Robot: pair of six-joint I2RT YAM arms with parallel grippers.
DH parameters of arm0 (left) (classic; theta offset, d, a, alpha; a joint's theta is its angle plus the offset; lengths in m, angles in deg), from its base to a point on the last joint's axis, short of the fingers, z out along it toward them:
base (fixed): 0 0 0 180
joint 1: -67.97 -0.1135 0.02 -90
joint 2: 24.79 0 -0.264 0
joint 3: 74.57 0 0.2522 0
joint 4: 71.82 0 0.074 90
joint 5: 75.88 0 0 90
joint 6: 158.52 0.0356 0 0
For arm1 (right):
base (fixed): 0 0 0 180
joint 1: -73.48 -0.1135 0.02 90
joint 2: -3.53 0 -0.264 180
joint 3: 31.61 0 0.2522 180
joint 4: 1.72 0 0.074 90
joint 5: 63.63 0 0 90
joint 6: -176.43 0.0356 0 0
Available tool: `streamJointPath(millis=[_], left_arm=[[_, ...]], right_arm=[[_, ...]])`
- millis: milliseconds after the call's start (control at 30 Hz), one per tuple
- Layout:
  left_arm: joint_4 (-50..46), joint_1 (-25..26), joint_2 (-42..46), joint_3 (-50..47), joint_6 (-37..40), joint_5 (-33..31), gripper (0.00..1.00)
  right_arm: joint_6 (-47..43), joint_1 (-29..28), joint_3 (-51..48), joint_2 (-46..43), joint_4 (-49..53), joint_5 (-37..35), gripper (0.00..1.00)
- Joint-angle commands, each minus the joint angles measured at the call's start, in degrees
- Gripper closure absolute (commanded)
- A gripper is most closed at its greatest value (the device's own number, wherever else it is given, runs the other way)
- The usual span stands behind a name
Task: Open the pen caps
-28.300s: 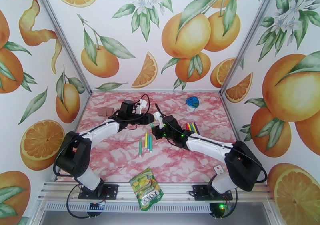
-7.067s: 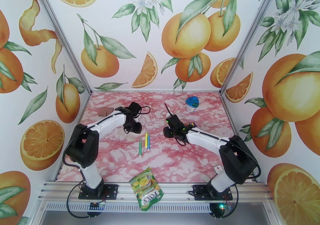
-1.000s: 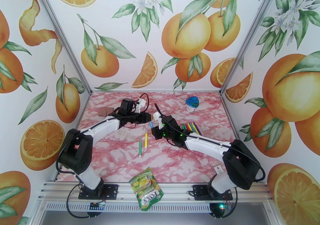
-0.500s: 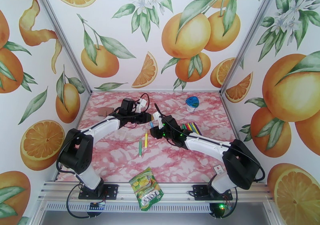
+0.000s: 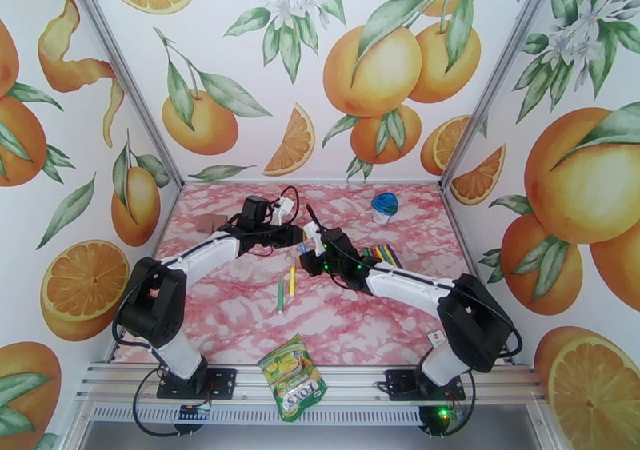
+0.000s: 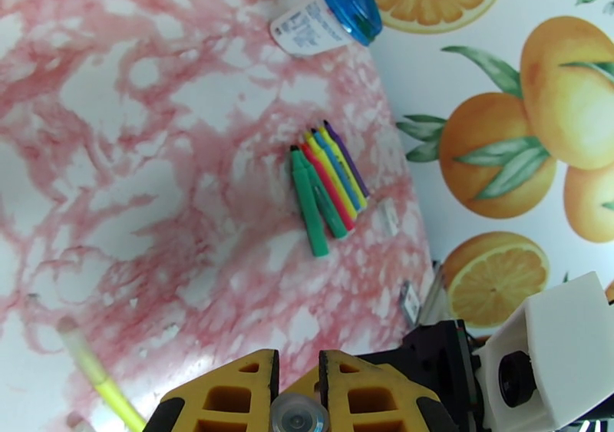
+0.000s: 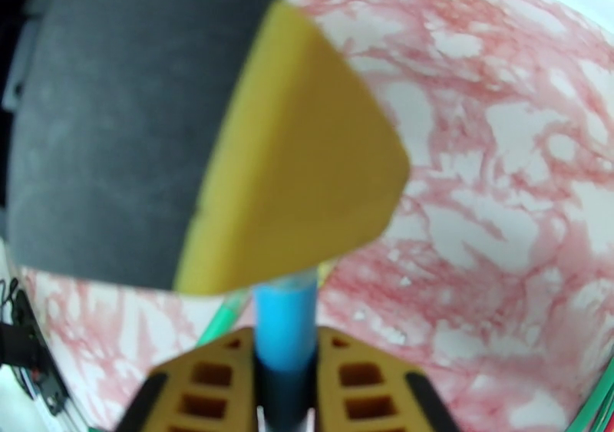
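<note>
Seemingly left pincer (image 6: 298, 364), and clearly right pincer (image 7: 285, 349), clamp one blue pen (image 7: 285, 311).

"FOX'S" on the green-yellow snack packet (image 5: 293, 376)

The table (image 5: 240, 316) is marbled pink and white. The walls (image 5: 240, 84) are white, printed with oranges, orange slices, green leaves and white blossoms. The row of pens (image 6: 328, 188) runs green, red, yellow, blue and purple. Elsewhere there is a blue pen (image 7: 285, 326), a yellow pen (image 5: 292, 280) and a green pen (image 5: 281, 294). The tub (image 5: 385, 208) has a blue lid and a white label. The packet (image 5: 293, 377) is green and yellow. The arms (image 5: 204, 256) are white and black.
</note>
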Motion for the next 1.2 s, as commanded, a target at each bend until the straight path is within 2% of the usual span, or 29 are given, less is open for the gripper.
streamJointPath(millis=[0,467,767,1167], left_arm=[[0.3,-0.1,1.1,2.9,0.8,0.0,1.00],[1.8,-4.6,-0.1,6.3,-4.4,-4.7,1.00],[3.4,-6.8,-1.4,8.3,-8.3,-8.0,1.00],[7.6,-8.3,-2.9,8.3,-13.4,-8.5,1.00]], right_arm=[[-0.8,0.1,0.6,0.7,-1.1,1.9,0.87],[-2.9,0.0,-4.4,-1.2,-1.5,3.5,1.00],[-4.7,-0.1,-8.6,-4.0,-2.8,2.7,1.00],[-6.0,-0.2,-13.3,-7.3,-6.5,1.6,1.00]])
